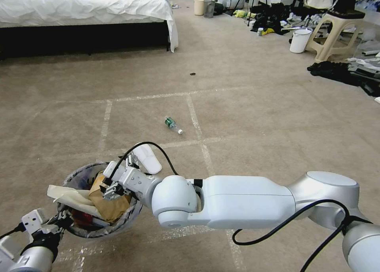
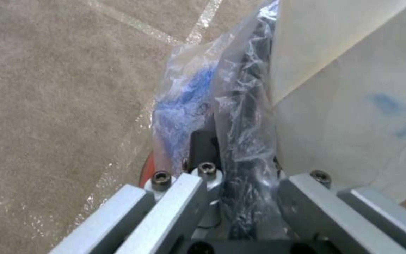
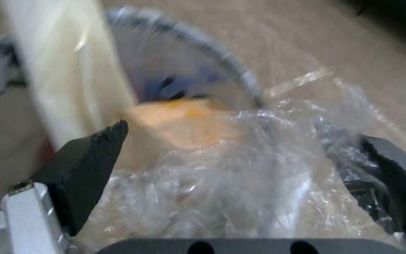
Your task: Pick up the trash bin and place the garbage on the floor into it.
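1. Head view: the bin [image 1: 85,228] sits low and left, its mouth facing up and tilted a little toward the camera, packed with a tan bag [image 1: 109,202], a pale folded sheet [image 1: 73,196] and red scraps [image 1: 81,218].
2. The left gripper [image 1: 59,221] is at the bin's near-left rim; in the left wrist view its fingers [image 2: 203,148] are clamped on the rim, with the clear liner [image 2: 240,116] bunched between them and a patch of blue [image 2: 184,102] showing through the plastic.
3. The right arm [image 1: 245,202] reaches across from the right, and the right gripper [image 1: 113,189] hovers over the bin's mouth, above the tan bag.
4. In the right wrist view its two black pads [image 3: 88,165] stand wide apart, nothing between them but crinkled liner [image 3: 240,176] and the tan bag [image 3: 179,127] below.
5. A white sole [image 1: 147,158] lies just beyond the bin, its long axis running away from the robot and slightly left.
6. A green-labelled bottle [image 1: 172,125] lies on its side on the carpet [image 1: 257,105], well apart from the bin, long axis diagonal, white cap pointing toward the robot and to the right.
7. A white bucket [image 1: 300,40] stands far off at the right.
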Motion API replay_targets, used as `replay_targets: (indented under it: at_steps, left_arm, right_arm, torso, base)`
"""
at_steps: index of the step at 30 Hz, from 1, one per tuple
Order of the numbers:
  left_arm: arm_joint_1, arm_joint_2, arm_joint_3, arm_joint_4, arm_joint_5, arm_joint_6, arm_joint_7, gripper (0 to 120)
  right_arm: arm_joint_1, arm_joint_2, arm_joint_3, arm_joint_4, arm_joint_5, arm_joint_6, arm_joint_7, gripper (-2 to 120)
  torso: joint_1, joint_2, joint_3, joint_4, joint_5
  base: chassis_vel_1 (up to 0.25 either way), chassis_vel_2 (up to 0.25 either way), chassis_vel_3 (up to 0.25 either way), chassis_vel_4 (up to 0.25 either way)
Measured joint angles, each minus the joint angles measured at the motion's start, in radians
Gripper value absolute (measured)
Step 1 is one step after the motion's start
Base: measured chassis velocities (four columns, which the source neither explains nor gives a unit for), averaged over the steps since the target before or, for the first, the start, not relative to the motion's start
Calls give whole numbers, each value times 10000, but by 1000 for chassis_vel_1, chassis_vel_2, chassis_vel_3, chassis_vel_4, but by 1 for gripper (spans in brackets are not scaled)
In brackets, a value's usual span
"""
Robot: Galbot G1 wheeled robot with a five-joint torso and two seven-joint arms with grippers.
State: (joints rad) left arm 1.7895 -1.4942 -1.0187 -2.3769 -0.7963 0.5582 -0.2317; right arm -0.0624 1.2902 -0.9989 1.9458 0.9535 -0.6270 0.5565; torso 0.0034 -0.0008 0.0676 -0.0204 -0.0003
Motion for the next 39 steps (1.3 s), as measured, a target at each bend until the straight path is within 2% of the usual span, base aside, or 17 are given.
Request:
replay_targets:
  at_steps: [2,5,14,17,19,20,22,23,25,31,33,39]
  left_arm:
    - [-3,16,-18,0,-15,0,0,1]
    - [12,40,-36,22,-45,0,1,1]
    - [60,39,-66,17,-94,11,0,1]
    - [62,72,-116,14,-145,19,-12,1]
    - [37,86,-114,46,-149,27,-26,1]
    - [37,86,-114,46,-149,27,-26,1]
    - [-5,77,-54,116,-126,30,-27,1]
    - [-5,77,-54,116,-126,30,-27,1]
    - [-47,67,-20,158,-93,30,-25,1]
    - [-67,66,-13,161,-92,30,-19,1]
    - [-37,62,-19,141,-92,30,-12,1]
    - [-35,73,-51,118,-98,30,-10,1]
  right_arm:
    - [-47,58,-145,-37,-13,82,96,100]
    - [-33,341,-208,-533,-931,637,-190,100]
    - [409,821,-373,-943,-1179,812,-315,100]
    - [407,941,-334,-896,-860,905,-264,100]
    - [459,967,-143,-517,242,385,244,100]
    - [459,967,-143,-517,242,385,244,100]
    - [790,952,85,-65,1374,-297,618,100]
    - [790,952,85,-65,1374,-297,618,100]
    - [1350,932,276,215,2532,-935,820,100]
    - [2076,875,483,459,3703,-1070,906,100]
    - [2290,908,612,612,4709,-1074,1458,100]
    - [2424,893,374,830,5834,-1077,2125,100]
  torso:
    - [0,0,0,0,0]
    - [0,-1,0,0,0]
    - [0,-2,0,0,0]
    - [0,-1,0,1,0]
    - [0,-1,0,0,1]
    - [0,-1,0,0,1]
    - [0,-1,-1,0,0]
    - [0,-1,-1,0,0]
    - [0,-1,0,0,0]
    - [0,-1,0,0,0]
    - [0,-1,0,0,1]
    - [0,-1,0,0,1]
  base:
    - [0,0,0,0]
    - [0,0,0,0]
    - [0,0,0,0]
    - [0,0,0,0]
    - [0,0,0,0]
    - [0,0,0,0]
    - [0,0,0,0]
    - [0,0,0,0]
    - [0,0,0,0]
    - [0,0,0,0]
    - [0,0,0,0]
    - [0,0,0,0]
